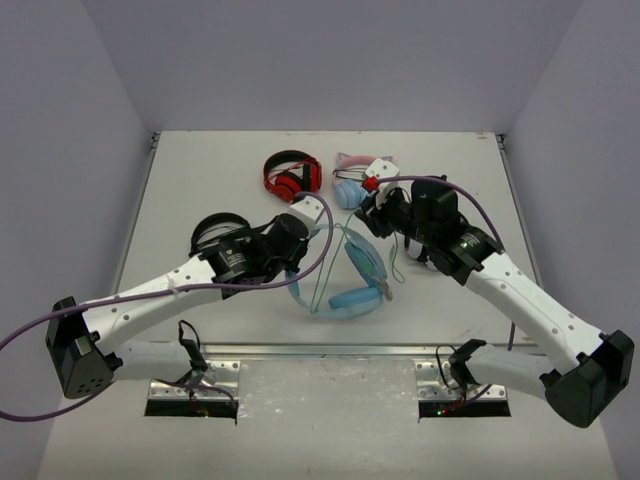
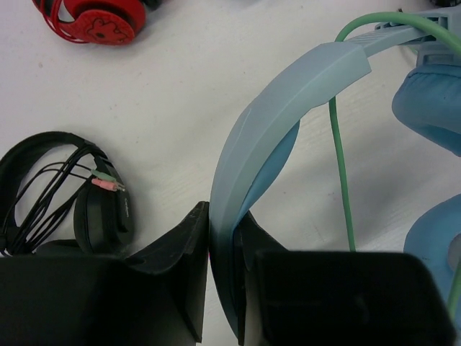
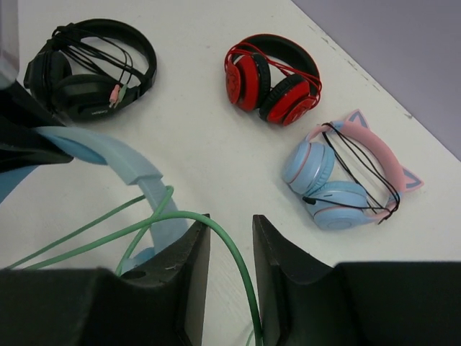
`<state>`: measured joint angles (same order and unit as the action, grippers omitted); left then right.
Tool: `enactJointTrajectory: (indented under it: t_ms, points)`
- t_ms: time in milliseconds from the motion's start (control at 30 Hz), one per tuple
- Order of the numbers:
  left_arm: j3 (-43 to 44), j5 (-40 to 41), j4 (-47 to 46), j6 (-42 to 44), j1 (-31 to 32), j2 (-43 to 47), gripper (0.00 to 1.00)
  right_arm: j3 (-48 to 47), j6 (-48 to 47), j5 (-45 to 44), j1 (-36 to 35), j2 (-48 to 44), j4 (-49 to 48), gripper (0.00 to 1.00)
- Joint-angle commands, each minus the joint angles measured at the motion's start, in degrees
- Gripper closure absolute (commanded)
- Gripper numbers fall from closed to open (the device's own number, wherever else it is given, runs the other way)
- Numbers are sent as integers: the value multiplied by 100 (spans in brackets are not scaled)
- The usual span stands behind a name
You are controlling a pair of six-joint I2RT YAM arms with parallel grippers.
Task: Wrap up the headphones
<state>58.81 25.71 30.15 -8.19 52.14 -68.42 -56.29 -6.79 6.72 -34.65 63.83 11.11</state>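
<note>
Headband clamped in left gripper, guessing to anchor the headphones; right gripper is spread apart, cable running loose between its jaws for winding.

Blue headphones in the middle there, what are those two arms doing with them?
The left gripper is clamped on the headband of the light-blue headphones. The right gripper has their mint-green cable running loosely through its open jaws, and the cable is not yet wound up. The red pair, black pair and cat-ear pair lie nearby, cords wrapped.
</note>
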Motion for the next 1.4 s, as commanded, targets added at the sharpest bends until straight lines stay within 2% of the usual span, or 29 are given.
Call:
enactJointTrajectory:
  t_ms: [0,100,167,200,233,567,667,900,1100,1200,1300,1367]
  points:
    - [263,-523,175,256,112,233,100,-312,10,-31,152,-20,-813,69]
    - [245,-813,141,344,112,390,100,-242,133,153,231,50,-883,72]
    - [254,-892,105,379,112,513,99,-172,221,224,240,85,-918,86]
    - [263,-919,96,396,112,549,100,-137,239,224,240,77,-918,97]
    - [289,-971,96,405,103,575,100,-23,309,242,240,51,-1005,99]
    - [377,-1648,17,713,112,944,100,320,555,-66,275,-99,-1401,99]
    - [482,-1465,-62,704,103,1094,99,540,635,118,292,-231,-1559,99]
    - [939,-1025,-571,669,112,1542,100,1312,1582,909,284,-723,-2191,99]
    - [1581,-1104,-756,643,112,1508,100,1753,2250,1717,293,-1039,-3036,99]
    - [1958,-867,-642,713,112,1350,100,1858,2375,1727,293,-1223,-3159,99]
    - [2196,-297,-607,766,112,1226,100,2025,2393,1438,293,-1566,-3124,99]
    - [2267,-208,-694,748,112,1208,100,2113,2384,1262,293,-1707,-3107,99]
